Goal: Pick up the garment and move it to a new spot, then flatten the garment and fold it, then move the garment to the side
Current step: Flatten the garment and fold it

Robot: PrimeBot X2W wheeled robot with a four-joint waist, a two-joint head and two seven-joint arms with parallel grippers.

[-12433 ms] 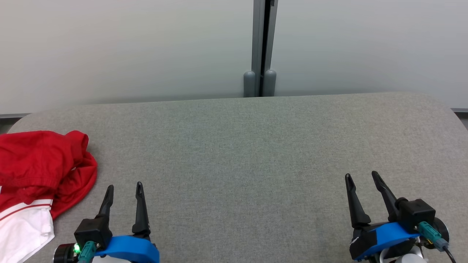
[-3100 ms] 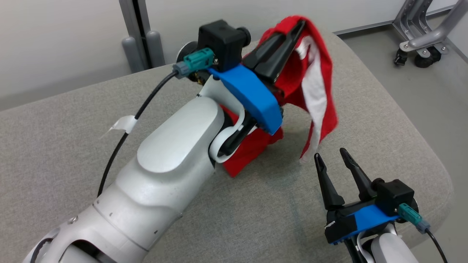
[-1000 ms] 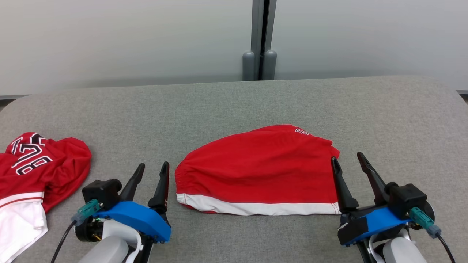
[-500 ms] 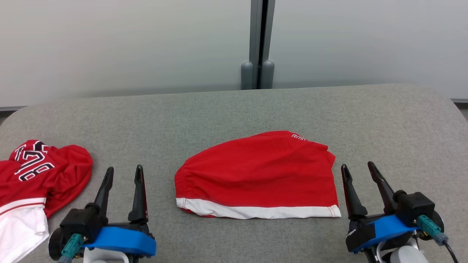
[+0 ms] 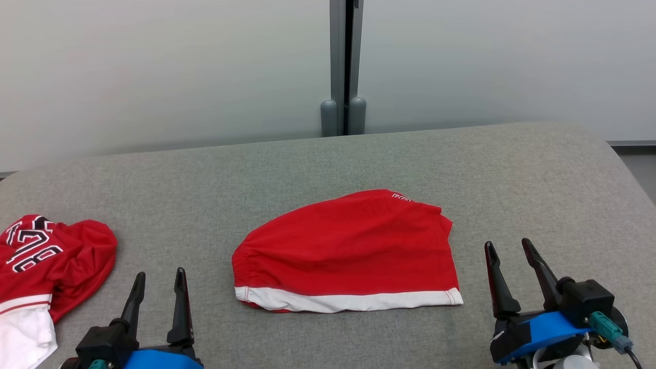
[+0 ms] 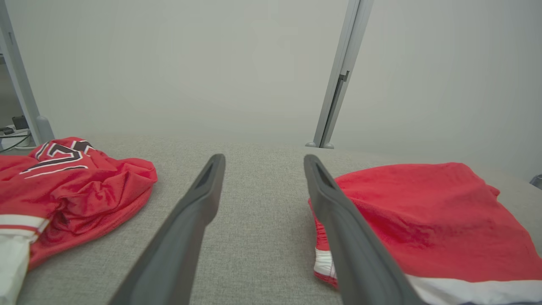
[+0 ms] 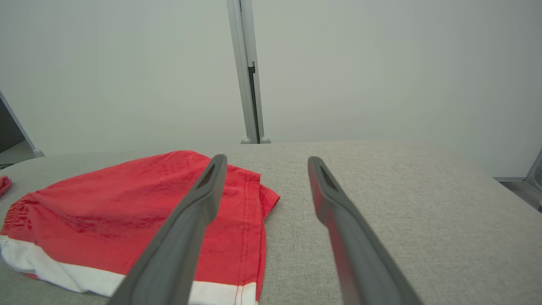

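Observation:
The garment (image 5: 348, 246) is a pair of red shorts with a white band along the near edge. It lies folded and flat in the middle of the grey table (image 5: 538, 179). My left gripper (image 5: 160, 274) is open and empty near the front edge, off the garment's left end. In the left wrist view the garment (image 6: 423, 220) lies right of the spread fingers of the left gripper (image 6: 263, 159). My right gripper (image 5: 508, 244) is open and empty just past the garment's right edge. In the right wrist view its fingers (image 7: 266, 159) stand wide, with the garment (image 7: 127, 203) to their left.
A crumpled red jersey (image 5: 46, 256) with black-and-white numbers and a white part lies at the table's left edge, also seen as a jersey heap (image 6: 76, 182) in the left wrist view. A grey post (image 5: 343, 66) and pale wall panels stand behind the table.
Both grippers have drawn back from the garment's ends toward the front edge, staying open. The left one has straightened. The head camera has shifted slightly; the garment lies as before.

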